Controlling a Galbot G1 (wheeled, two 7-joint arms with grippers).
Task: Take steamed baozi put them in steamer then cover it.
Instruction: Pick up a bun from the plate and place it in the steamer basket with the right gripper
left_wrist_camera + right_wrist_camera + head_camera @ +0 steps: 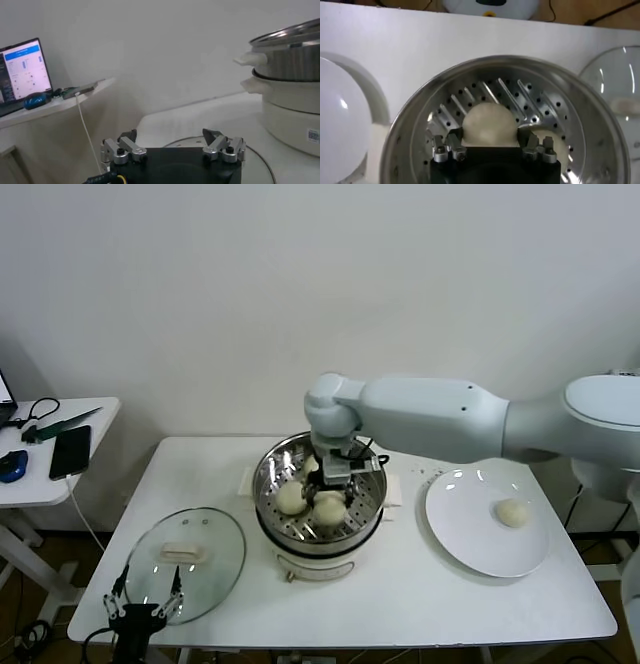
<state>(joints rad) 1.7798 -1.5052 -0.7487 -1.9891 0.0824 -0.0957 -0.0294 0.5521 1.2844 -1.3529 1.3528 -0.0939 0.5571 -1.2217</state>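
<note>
The steel steamer (pixel 268 484) stands mid-table with its perforated insert (pixel 485 92) showing. My right gripper (pixel 336 482) reaches down into it, shut on a cream baozi (pixel 488 124) that is still being lowered toward the insert, a finger (pixel 454 142) pressed against each side. A second baozi (pixel 291 499) lies beside it, on the side toward the cover. Another baozi (pixel 513 512) sits on the white plate (pixel 460 534). The glass cover (pixel 187 562) lies flat at the table's front left. My left gripper (pixel 145 589) hangs open over the cover's near edge, holding nothing.
A side table (pixel 60 469) at the far left carries a phone, a mouse and cables; a laptop (pixel 20 70) stands on it. In the left wrist view the steamer (pixel 292 65) rises close on one side. The wall stands behind the table.
</note>
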